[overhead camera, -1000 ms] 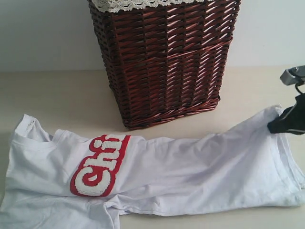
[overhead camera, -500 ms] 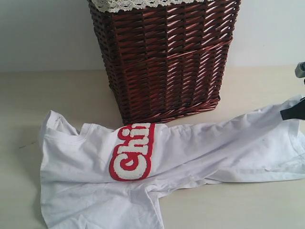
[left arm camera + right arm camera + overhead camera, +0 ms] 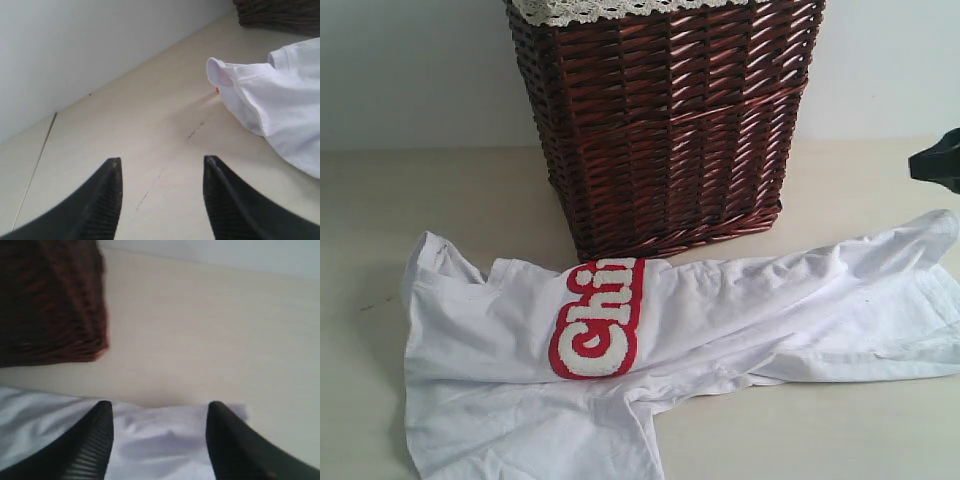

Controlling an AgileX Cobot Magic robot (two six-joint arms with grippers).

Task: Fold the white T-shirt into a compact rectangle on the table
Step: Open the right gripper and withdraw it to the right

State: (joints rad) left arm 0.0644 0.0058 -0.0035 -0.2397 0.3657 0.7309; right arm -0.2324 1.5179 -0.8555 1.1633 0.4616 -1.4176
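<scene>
Lying crumpled on counter [image 3: 440, 200]: white T-shirt [image 3: 740, 320]

It sprawls on the near side of the wicker basket [image 3: 670, 130], red-banded lettering [image 3: 598, 325] left of centre. Right end effector [image 3: 160, 406] hovers above its right end, jaws apart, gripping nothing. Left end effector [image 3: 162, 165]: jaws apart over bare counter, beside the shirt's left end.

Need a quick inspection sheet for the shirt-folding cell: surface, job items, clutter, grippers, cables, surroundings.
Surface: pale wood-look table, a few faint dark marks.
Job's things: white T-shirt rumpled, not folded, red lettering patch facing up.
Clutter: wicker basket with lace trim, standing just behind the shirt.
Grippers: left gripper open over bare table; right gripper open above the shirt's edge, holding nothing.
Cables: nothing seen.
Surroundings: plain pale wall.
</scene>
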